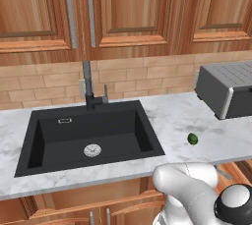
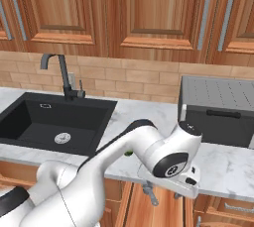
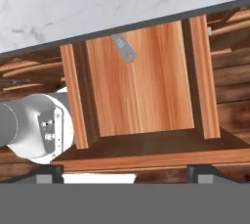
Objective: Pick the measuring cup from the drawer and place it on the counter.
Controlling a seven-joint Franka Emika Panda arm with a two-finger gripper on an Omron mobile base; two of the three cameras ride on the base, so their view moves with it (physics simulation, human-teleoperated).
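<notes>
Two base views flanking the sink (image 1: 88,138), hand view straight down into the drawer (image 3: 141,86).

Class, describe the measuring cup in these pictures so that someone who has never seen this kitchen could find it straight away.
Start at the white marble counter right of the black sink. Below its front edge, an open wooden drawer sticks out. The measuring cup lies at the drawer's back, partly under the counter edge: only its flat grey metal handle shows, unlike the round green fruit above.

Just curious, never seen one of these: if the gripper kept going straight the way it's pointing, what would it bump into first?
Most likely the wooden floor of the open drawer. The gripper points down into it; the measuring cup handle lies off near the counter edge.
</notes>
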